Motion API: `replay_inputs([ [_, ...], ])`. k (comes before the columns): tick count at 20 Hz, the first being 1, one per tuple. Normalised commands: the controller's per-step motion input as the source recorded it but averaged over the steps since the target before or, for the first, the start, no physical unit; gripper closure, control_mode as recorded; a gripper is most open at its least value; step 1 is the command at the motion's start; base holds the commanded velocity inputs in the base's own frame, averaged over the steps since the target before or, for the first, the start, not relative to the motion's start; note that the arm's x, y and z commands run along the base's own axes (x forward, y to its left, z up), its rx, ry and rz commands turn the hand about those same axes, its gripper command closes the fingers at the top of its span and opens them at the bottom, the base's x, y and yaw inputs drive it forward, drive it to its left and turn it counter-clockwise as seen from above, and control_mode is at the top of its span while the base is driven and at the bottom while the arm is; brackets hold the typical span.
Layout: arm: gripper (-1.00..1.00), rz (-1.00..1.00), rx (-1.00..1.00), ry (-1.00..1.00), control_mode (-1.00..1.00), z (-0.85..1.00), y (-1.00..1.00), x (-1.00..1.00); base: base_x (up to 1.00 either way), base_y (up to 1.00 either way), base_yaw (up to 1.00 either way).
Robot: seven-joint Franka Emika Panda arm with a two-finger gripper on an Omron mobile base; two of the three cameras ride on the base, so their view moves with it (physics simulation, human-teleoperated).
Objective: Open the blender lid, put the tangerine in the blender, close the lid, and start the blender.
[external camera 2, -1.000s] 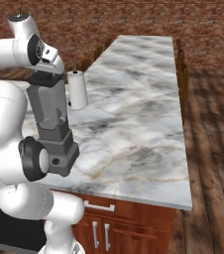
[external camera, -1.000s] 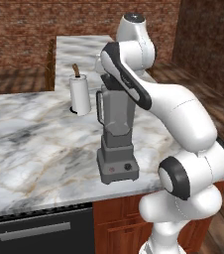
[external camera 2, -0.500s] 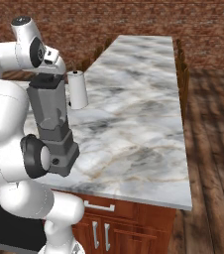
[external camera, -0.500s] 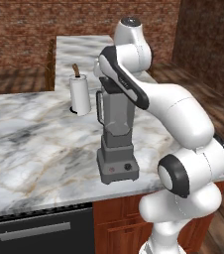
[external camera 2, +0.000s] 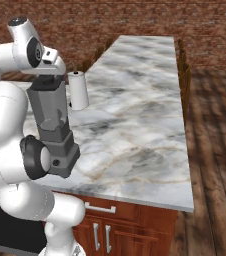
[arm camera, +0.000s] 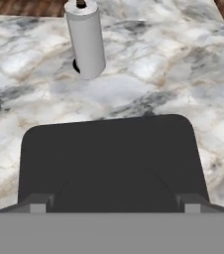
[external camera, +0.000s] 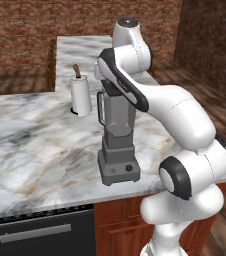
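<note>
- The pincer [arm camera: 112, 207] hung just above the lid [arm camera: 113, 161], its tips spread to the lid's two edges; whether they gripped it, I cannot tell.
- Over the last second the arm had barely shifted, probably settling for the grasp; the lid stayed on the blender [external camera: 117, 135].
- The hand view showed the lid's top; the base views partly hid it behind the arm but showed the blender's base on the bench [external camera 2: 135, 125].
</note>
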Motion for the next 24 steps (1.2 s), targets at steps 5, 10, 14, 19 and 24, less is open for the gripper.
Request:
replay_inputs([
  [5,1.00,-0.06,-0.03,0.07,-1.00,0.00,0.00,-0.10,0.00,0.00,0.00],
  [10,1.00,-0.11,-0.01,0.09,-1.00,-0.02,0.00,-0.12,0.00,0.00,0.00],
  [14,1.00,-0.14,0.00,0.11,-1.00,-0.02,0.00,-0.11,0.00,0.00,0.00],
  [19,1.00,-0.11,0.00,0.05,-1.00,0.00,-0.02,-0.22,0.00,0.00,0.00],
  [24,1.00,-0.04,0.00,0.00,-1.00,-0.04,0.00,-0.41,0.00,0.00,0.00],
])
